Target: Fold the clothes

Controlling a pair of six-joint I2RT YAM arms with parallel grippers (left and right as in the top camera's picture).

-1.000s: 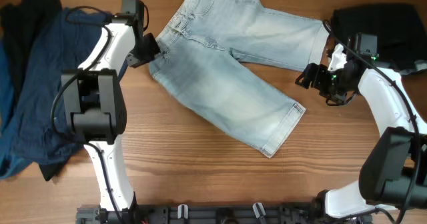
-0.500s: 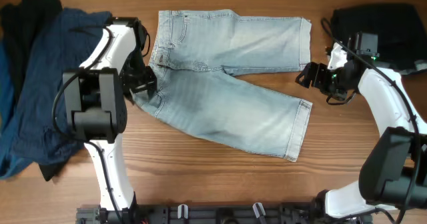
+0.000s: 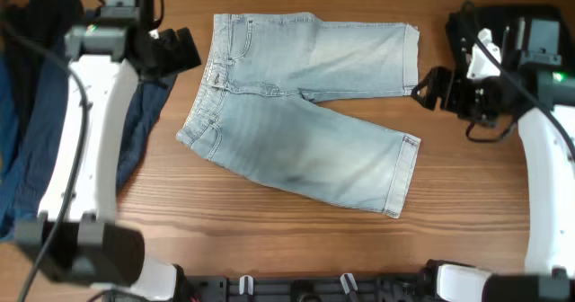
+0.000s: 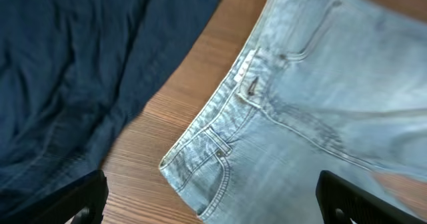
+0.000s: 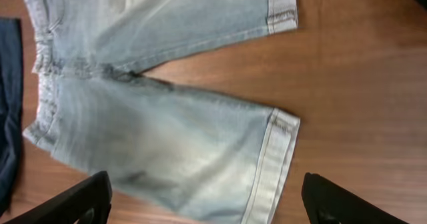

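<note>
The pale blue denim shorts (image 3: 305, 113) lie spread flat on the wooden table, waistband to the left and both legs pointing right. My left gripper (image 3: 180, 48) hovers open above the table just left of the waistband, holding nothing. In the left wrist view, its fingers (image 4: 80, 201) frame the waistband corner and pocket of the shorts (image 4: 320, 104). Off the upper leg's hem, my right gripper (image 3: 431, 84) is raised and open, empty too. From the right wrist, the shorts (image 5: 167, 137) show almost whole below that gripper (image 5: 207, 207).
A dark navy garment (image 3: 36, 149) is heaped along the table's left side, with a black one (image 3: 36, 14) at the back left; the navy cloth (image 4: 73, 71) ends close to the waistband. Another black garment (image 3: 508, 19) lies at the back right under the right arm.
The left gripper pulled the waistband left, straightening the shorts, then opened, let go and rose to the upper left. The right arm lifted and shifted slightly right.
</note>
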